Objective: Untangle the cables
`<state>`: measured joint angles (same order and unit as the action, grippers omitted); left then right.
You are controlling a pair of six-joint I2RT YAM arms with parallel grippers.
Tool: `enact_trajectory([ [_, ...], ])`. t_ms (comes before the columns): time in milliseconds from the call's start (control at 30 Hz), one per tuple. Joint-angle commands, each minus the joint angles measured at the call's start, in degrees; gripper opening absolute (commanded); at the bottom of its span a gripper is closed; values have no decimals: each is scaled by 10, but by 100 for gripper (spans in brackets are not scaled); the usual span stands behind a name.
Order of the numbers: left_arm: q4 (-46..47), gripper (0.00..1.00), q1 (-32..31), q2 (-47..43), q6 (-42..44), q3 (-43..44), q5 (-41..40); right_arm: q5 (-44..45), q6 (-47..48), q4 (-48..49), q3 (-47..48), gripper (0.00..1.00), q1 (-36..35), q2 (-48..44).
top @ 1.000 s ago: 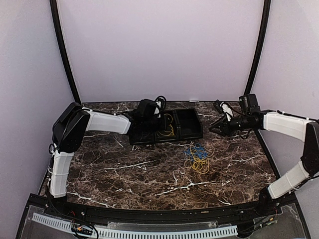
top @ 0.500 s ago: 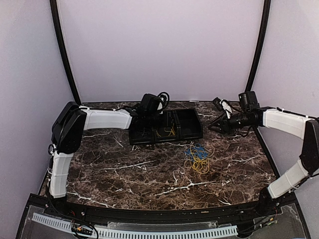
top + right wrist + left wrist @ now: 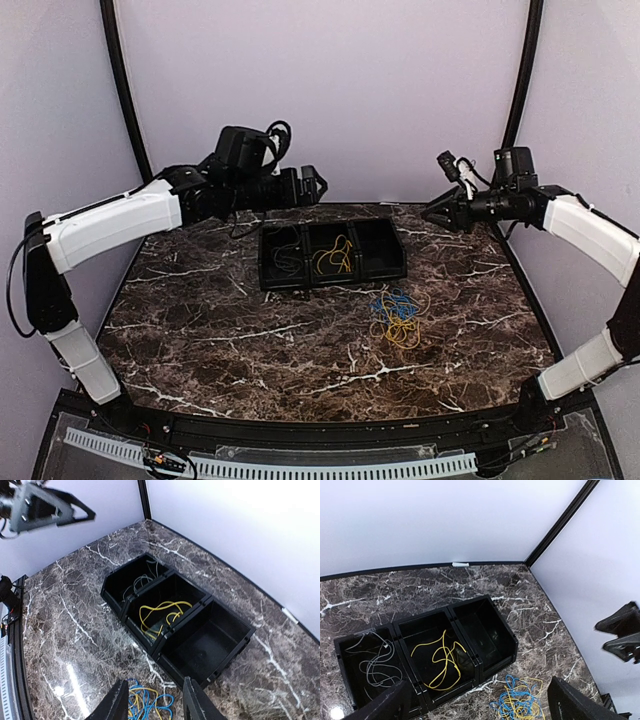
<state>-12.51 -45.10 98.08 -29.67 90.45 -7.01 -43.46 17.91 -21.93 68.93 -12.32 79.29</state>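
The cables (image 3: 398, 316) lie as a small blue and yellow tangle on the marble just in front of the black three-compartment tray (image 3: 332, 284). One yellow cable (image 3: 335, 258) lies loose in the middle compartment and a grey cable (image 3: 285, 259) in the left one; the right compartment holds nothing. My left gripper (image 3: 318, 184) hangs high behind the tray's left end, open wide and holding nothing. My right gripper (image 3: 428, 213) hovers high at the back right, open, nothing between its fingers. In the wrist views the tangle (image 3: 517, 705) (image 3: 145, 702) sits low between each pair of fingers.
Black frame poles (image 3: 125, 100) (image 3: 518, 90) run up the back corners against white walls. Marble table (image 3: 250, 340) spreads in front of the tray. The table's front edge carries a black rail and a white slotted strip (image 3: 270, 462).
My left gripper opened over the tray's middle compartment, left the yellow cable there, then rose up and back to the left. The right gripper lifted slightly.
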Motion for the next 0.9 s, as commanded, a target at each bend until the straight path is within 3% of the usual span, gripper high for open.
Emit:
enact_trajectory([
  [0, 28, 99, 3, -107, -28, -38, 10, 17, 5, -5, -36, 40, 2, -11],
  [167, 313, 99, 3, -243, -85, -132, 106, 30, 11, -9, -52, 40, 2, -23],
  [267, 402, 99, 3, -273, -101, -157, 155, 50, 12, 2, -69, 40, 2, -31],
  [367, 456, 99, 7, -294, -157, -200, 120, 56, 11, -6, -70, 40, 2, -32],
  [533, 717, 99, 29, -280, -326, -296, 114, 54, 2, 1, -71, 40, 1, -48],
  [867, 695, 99, 38, -186, -443, -212, 217, 56, 4, 23, -105, 40, 2, -77],
])
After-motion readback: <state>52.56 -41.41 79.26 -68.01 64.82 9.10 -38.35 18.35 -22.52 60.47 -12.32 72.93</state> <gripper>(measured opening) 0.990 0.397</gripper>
